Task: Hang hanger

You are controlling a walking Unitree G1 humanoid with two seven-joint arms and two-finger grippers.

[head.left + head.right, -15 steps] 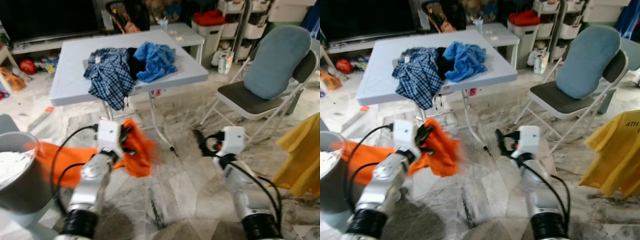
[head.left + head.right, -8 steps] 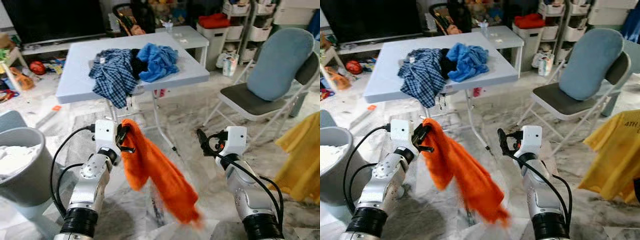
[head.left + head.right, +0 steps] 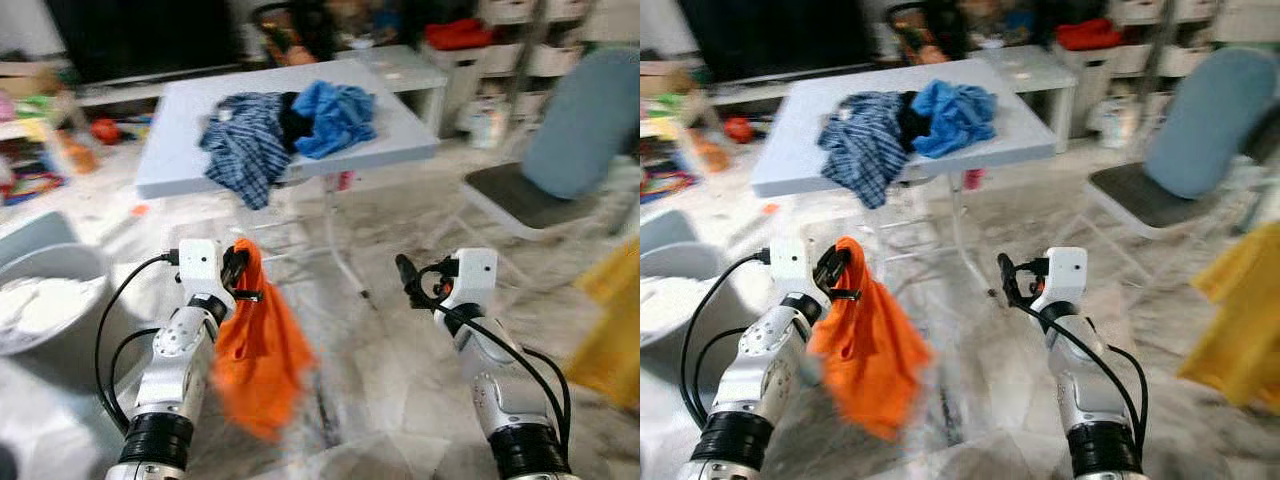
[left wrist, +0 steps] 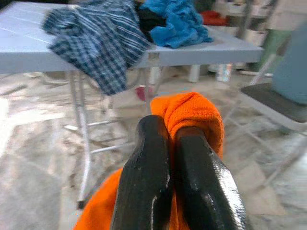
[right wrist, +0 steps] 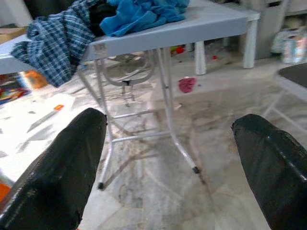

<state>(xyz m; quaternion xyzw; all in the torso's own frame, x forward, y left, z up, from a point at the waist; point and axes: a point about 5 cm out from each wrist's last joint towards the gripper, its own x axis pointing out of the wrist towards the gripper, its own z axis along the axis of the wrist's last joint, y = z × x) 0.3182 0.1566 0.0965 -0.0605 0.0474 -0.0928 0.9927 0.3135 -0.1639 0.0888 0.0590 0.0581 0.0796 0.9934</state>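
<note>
two silver metal arms reach forward from the bottom of the head views, each built of rounded, jointed segments. near the bottom edge each arm has a black ribbed collar. each arm ends in a white, boxy wrist block. thin black cables loop out from each block and run back along the arm. the left gripper [image 3: 240,275] has two long, glossy black fingers [image 4: 146,187] with rounded tips and a smooth, shiny surface. the right gripper [image 3: 408,282] has the same black fingers [image 5: 67,163], which look matte and slightly textured up close, broad and blunt at the ends.
</note>
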